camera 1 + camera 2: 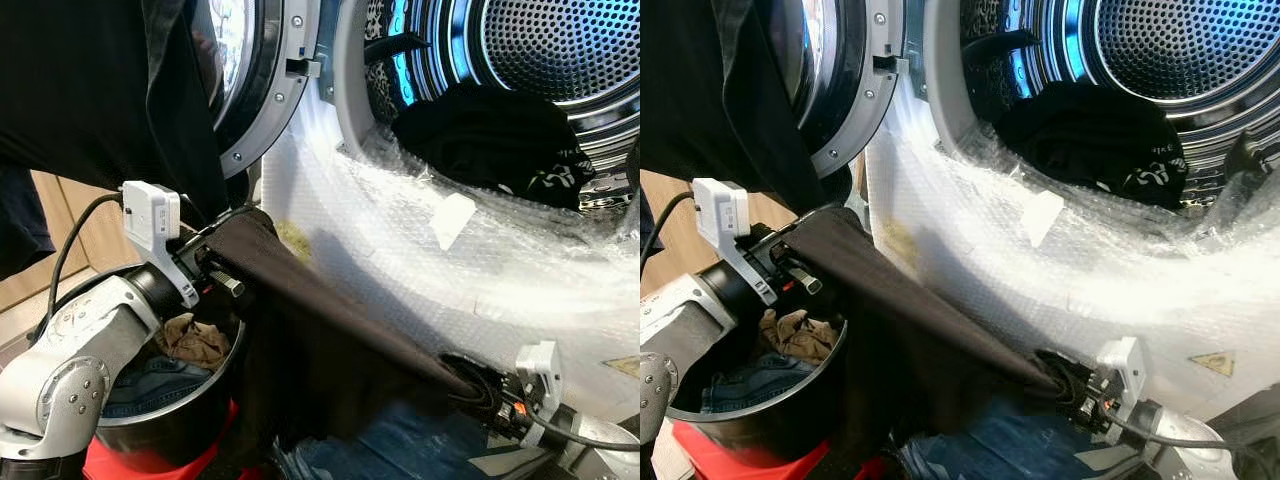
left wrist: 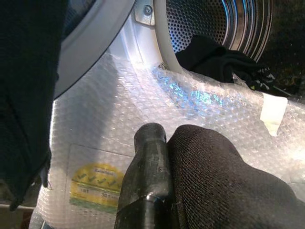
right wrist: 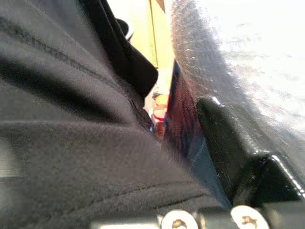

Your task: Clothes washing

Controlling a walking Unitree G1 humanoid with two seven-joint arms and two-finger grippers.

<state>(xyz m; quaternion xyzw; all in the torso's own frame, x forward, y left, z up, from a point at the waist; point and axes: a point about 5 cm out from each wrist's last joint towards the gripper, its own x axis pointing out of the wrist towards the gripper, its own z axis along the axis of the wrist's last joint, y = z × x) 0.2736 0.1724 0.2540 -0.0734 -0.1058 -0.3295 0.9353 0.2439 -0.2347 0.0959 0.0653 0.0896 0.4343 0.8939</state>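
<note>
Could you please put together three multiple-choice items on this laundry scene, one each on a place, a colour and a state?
1. Where does the black garment lie?
A. in the drum
B. on the floor
C. in the bucket

2. What colour is the stand under the black bucket?
A. green
B. red
C. white

3. How is the dark brown cloth held?
A. by neither claw
B. by the left claw alone
C. stretched between both claws

Answers:
1 A, it rests inside the washer drum behind the bubble wrap.
2 B, red shows below the bucket.
3 B, the left claw grips one end and the right claw is open.
</note>
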